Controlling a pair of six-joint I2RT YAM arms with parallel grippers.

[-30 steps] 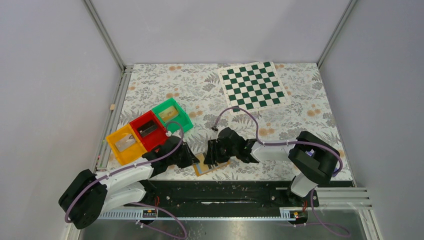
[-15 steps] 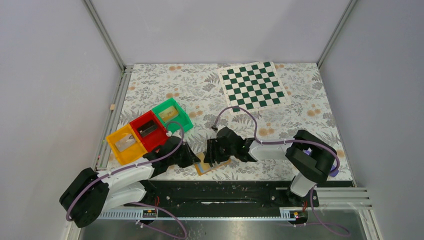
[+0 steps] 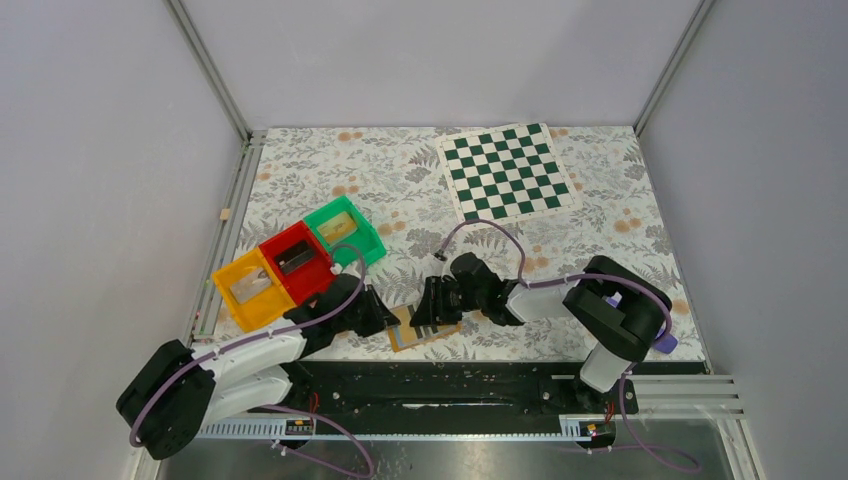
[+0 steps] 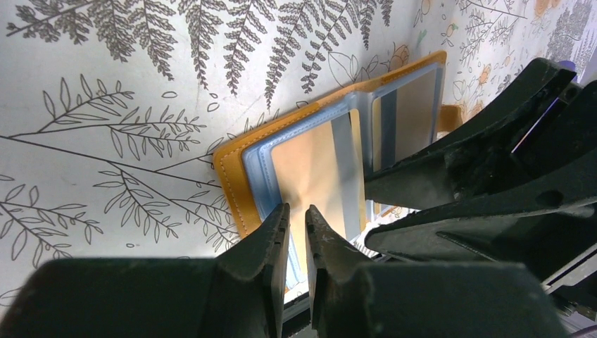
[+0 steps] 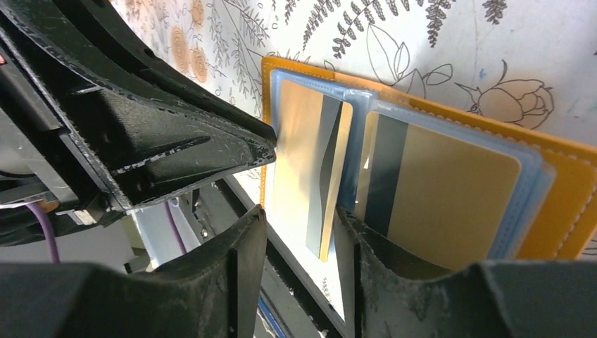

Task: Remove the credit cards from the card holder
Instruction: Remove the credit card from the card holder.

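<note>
The card holder (image 3: 415, 340) lies open at the table's near edge, orange border (image 4: 232, 172) around pale-blue sleeves. Two tan credit cards sit in it: one (image 5: 299, 155) in the left sleeve, one (image 5: 457, 190) in the right. My left gripper (image 4: 297, 215) comes in from the left, its jaws nearly together on the holder's blue sleeve edge. My right gripper (image 5: 303, 215) is open, its jaws either side of the left card's right edge, which sticks out of its sleeve. In the top view both grippers, left (image 3: 388, 320) and right (image 3: 432, 318), meet over the holder.
Yellow (image 3: 247, 288), red (image 3: 296, 260) and green (image 3: 345, 228) bins stand in a row at the left, each with something inside. A green-and-white chessboard (image 3: 505, 172) lies at the back right. The black rail runs just below the holder.
The right gripper has turned slightly in place over the holder, its jaws a little narrower. The left gripper has stayed on the holder.
</note>
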